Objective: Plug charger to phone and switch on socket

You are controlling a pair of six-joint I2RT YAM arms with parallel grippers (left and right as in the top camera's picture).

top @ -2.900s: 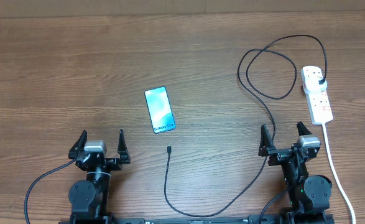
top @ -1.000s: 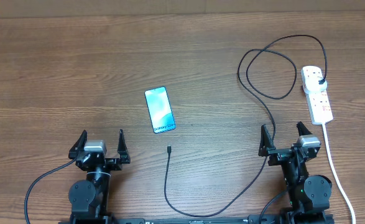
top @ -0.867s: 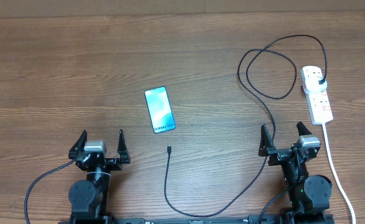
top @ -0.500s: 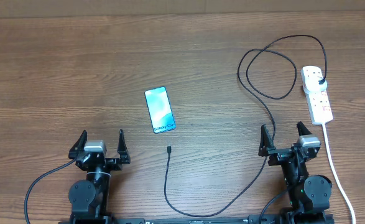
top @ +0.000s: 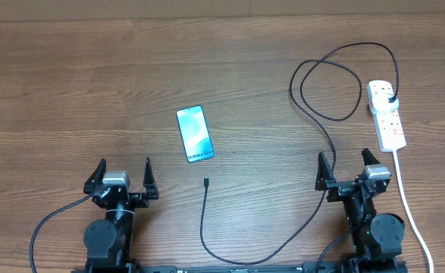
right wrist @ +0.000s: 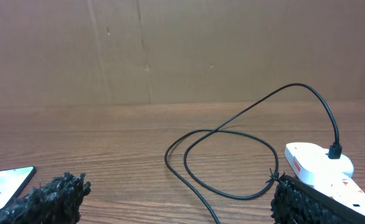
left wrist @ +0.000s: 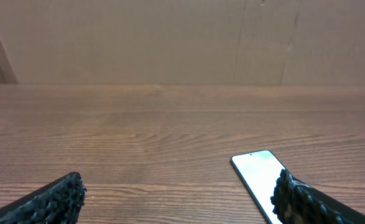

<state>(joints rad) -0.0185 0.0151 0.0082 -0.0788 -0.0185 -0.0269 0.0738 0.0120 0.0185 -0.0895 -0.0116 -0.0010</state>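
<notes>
The phone [top: 195, 133] lies face up with a lit blue screen at mid table; it also shows in the left wrist view [left wrist: 261, 178] and in the right wrist view [right wrist: 5, 185]. The black charger cable [top: 326, 136] loops from its plug in the white socket strip [top: 387, 115] down to a loose connector tip [top: 206, 182] just below the phone. The cable [right wrist: 232, 155] and the socket [right wrist: 322, 168] also show in the right wrist view. My left gripper [top: 122, 174] is open and empty near the front edge, left of the tip. My right gripper [top: 348, 168] is open and empty, just below the strip.
The strip's white cord [top: 408, 205] runs down the right side past my right arm. A brown cardboard wall [left wrist: 182, 40] stands behind the table's far edge. The wooden table [top: 93, 83] stretches bare to the left and back.
</notes>
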